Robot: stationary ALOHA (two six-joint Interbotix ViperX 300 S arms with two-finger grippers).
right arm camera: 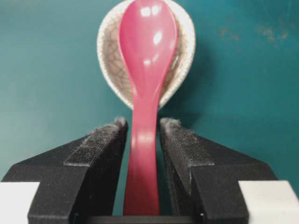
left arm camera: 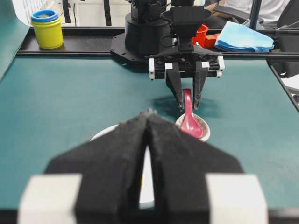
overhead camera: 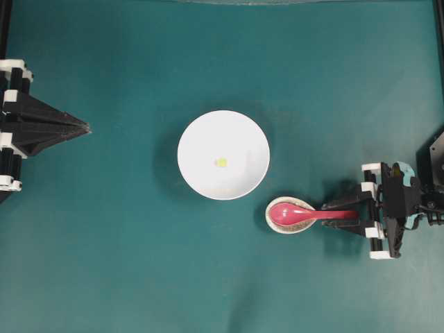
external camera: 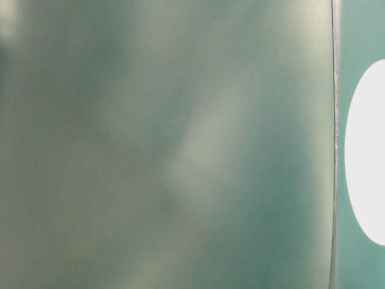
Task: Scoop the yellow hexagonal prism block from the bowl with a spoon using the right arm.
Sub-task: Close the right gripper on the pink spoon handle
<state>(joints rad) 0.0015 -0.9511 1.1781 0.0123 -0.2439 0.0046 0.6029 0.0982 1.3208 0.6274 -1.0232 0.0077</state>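
Note:
The white bowl (overhead camera: 243,142) stands mid-table with the tiny yellow hexagonal prism block (overhead camera: 220,162) lying near its centre. To its lower right, the pink-red spoon (overhead camera: 298,214) rests with its scoop in a small speckled dish (overhead camera: 272,220), handle pointing right. My right gripper (overhead camera: 326,214) straddles that handle. In the right wrist view the gripper (right arm camera: 142,123) is open, with a thin gap on each side of the spoon (right arm camera: 147,46). My left gripper (overhead camera: 87,127) sits shut at the far left edge, its fingertips (left arm camera: 154,122) pressed together and nothing between them.
Beyond the table's far rail stand stacked yellow and blue cups (left arm camera: 47,29), a red object (left arm camera: 201,35) and a blue cloth (left arm camera: 245,37). The table-level view is mostly blur, with the bowl's white edge (external camera: 367,150) at the right.

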